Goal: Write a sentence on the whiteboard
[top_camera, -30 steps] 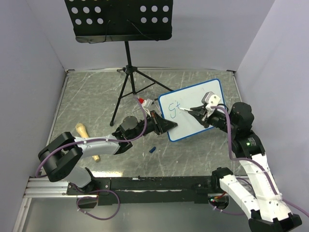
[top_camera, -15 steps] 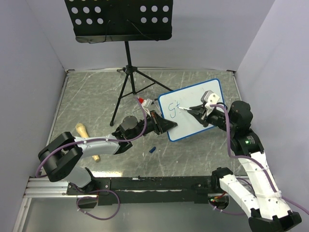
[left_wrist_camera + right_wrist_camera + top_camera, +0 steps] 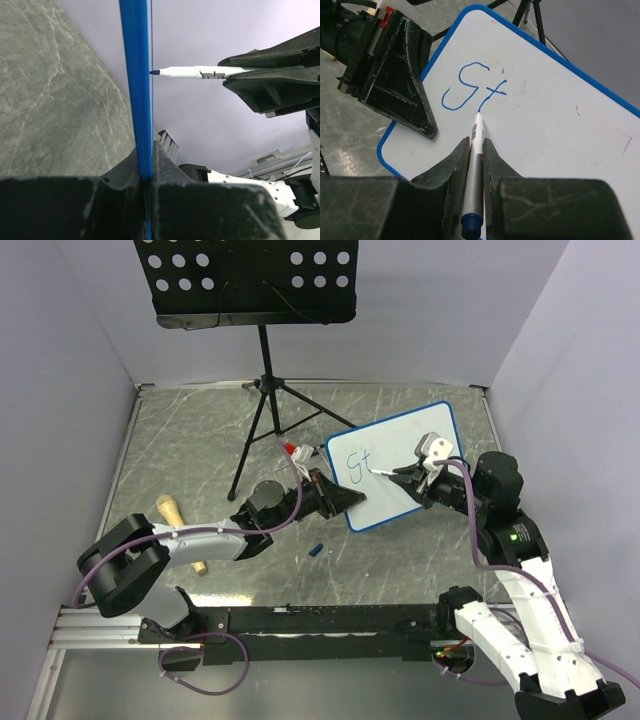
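The whiteboard [image 3: 405, 440] is held tilted over the grey table [image 3: 180, 450], near the middle of the workspace. Its blue frame [image 3: 135, 100] is pinched at the lower left edge by the pressed-together fingers of the left gripper [image 3: 335, 498]. Whether the lower edge rests on the table cannot be told. A white marker [image 3: 478, 132] is clamped along its barrel by the right gripper [image 3: 476, 150], and its tip is set against the white surface, just under "St", the only part of the sentence [image 3: 475, 90] written so far. The board is judged to be light, stiff and smooth, so it could slip or swing under the pen. A firm hold on the frame, close to the writing, and only light pen pressure are advised.
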You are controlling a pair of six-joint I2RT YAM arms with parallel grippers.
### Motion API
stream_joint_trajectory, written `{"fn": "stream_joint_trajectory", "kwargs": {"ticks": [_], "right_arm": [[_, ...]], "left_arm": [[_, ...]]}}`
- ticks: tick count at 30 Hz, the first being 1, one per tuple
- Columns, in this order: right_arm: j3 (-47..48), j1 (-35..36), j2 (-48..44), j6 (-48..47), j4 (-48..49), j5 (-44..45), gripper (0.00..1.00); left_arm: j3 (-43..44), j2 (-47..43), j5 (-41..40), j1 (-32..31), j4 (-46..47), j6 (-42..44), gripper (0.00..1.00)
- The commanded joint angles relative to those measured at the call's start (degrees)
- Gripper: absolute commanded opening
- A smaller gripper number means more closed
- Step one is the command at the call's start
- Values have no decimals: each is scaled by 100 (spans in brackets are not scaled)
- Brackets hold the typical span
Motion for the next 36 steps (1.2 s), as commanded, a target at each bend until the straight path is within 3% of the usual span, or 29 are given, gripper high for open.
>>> {"fn": "stream_joint_trajectory", "kwargs": {"ticks": [1, 8, 15, 22, 36], "right_arm": [[30, -22, -87, -115, -159, 22, 0], [3, -31, -96, -159, -212, 180, 0], [196, -83, 45, -62, 333, 567, 0], [557, -154, -16, 113, 359, -92, 0], [328, -277, -148, 43, 280, 5, 0]], "left_arm": [[50, -429, -85, 2, 1029, 71, 1], [-47, -508, -103, 19, 1029, 79, 1], [6, -403, 152, 19, 1047, 36, 1], [-12, -411, 108, 37, 942, 62, 1], [-126, -499, 258, 63, 950, 115, 1]]}}
